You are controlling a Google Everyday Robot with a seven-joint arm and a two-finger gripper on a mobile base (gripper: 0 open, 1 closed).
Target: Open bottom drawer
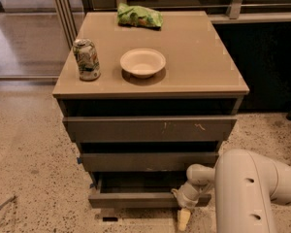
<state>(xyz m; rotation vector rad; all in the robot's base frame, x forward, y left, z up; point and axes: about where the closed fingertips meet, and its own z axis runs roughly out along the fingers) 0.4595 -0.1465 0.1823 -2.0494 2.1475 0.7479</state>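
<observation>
The cabinet has three stacked dark grey-brown drawer fronts. The bottom drawer (136,198) is the lowest front, and it stands pulled out a little from the cabinet, with a dark gap above it. My gripper (183,212) hangs at the right end of the bottom drawer front, pointing down toward the floor, with a pale fingertip (183,220) showing below the drawer edge. My white arm (247,193) fills the lower right corner.
On the cabinet top (199,57) stand a can (86,58), a white bowl (142,62) and a green chip bag (139,16). The top drawer front (150,128) has pale scratch marks. Speckled floor lies to the left; a dark wall panel is at the right.
</observation>
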